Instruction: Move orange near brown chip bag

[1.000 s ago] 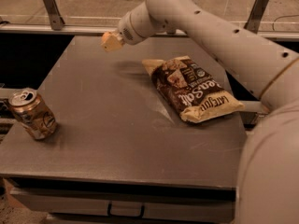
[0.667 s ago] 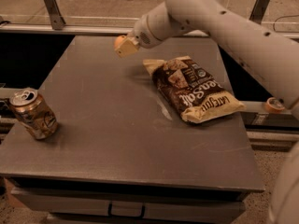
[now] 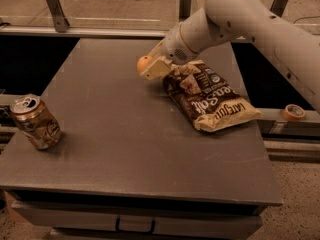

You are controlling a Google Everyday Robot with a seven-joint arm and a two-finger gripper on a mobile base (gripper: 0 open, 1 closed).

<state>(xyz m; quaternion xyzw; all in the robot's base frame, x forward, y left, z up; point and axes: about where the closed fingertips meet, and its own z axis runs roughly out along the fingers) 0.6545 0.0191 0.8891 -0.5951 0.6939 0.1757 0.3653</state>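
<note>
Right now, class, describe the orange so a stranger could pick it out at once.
Start at the grey table; toward its far side the robot's gripper hangs just left of the brown chip bag. The orange is the small round fruit it grips, unlike the dented can far left.

Gripper (image 3: 150,69) above bench (image 3: 125,149), clamped on orange (image 3: 143,62). Brown chip bag (image 3: 210,96) just right of gripper, stretching away to lower right: large white lettering, seems "Sea Salt". Smaller word at far cream end, roughly "LATE JULY", unsure. Soda can (image 3: 36,123) far lower left of gripper: print unreadable.
</note>
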